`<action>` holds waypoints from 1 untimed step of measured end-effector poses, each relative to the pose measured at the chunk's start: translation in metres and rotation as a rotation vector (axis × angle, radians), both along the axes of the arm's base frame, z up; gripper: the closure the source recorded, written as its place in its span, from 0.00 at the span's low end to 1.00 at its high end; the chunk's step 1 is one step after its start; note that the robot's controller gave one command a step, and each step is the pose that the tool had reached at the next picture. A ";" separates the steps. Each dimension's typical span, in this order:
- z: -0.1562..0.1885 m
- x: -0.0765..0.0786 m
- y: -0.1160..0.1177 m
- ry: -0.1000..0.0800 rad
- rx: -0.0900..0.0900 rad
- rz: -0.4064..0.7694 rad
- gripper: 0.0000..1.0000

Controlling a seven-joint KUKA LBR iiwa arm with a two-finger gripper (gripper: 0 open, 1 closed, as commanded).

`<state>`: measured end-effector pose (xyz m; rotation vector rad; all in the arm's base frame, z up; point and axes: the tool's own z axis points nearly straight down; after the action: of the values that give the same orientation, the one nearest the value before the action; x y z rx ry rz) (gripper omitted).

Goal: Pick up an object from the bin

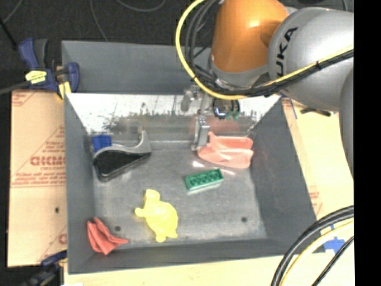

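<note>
1. Gripper (202, 134) hangs under the orange wrist cover (247, 31) in the upper middle of the frame. It is low inside the grey metal bin (80, 177), close to the bin's back wall.
2. Whether the gripper is wide or narrow cannot be told, since the wrist and its yellow and black cables (196, 79) hide most of it. Whether it grips anything cannot be told either.
3. The pink floppy thing (229, 151) lies on the bin floor just right of and below the gripper, at the upper right of the floor. Its left edge meets the gripper's lower end, but it is not clear whether the two touch.
4. A green studded block (203, 180) lies near the pink floppy thing, below it and a little left. It is apart from the pink thing and tilted on the floor.
5. A yellow soft figure (158, 214) lies in the lower middle of the floor, well apart from the gripper.
6. A black scoop-shaped thing (119, 159) with a blue piece (101, 142) at its upper left lies at the left of the floor.
7. A red crumpled thing (102, 236) sits in the lower left corner of the bin, farthest from the gripper.
8. The silver arm (315, 46) comes in from the upper right of the frame.
</note>
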<state>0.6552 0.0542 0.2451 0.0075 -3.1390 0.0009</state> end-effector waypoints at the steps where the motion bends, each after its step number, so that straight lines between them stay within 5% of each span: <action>1: 0.005 0.001 0.000 -0.007 0.001 -0.001 0.00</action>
<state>0.6559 0.0542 0.2506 0.0065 -3.1465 -0.0008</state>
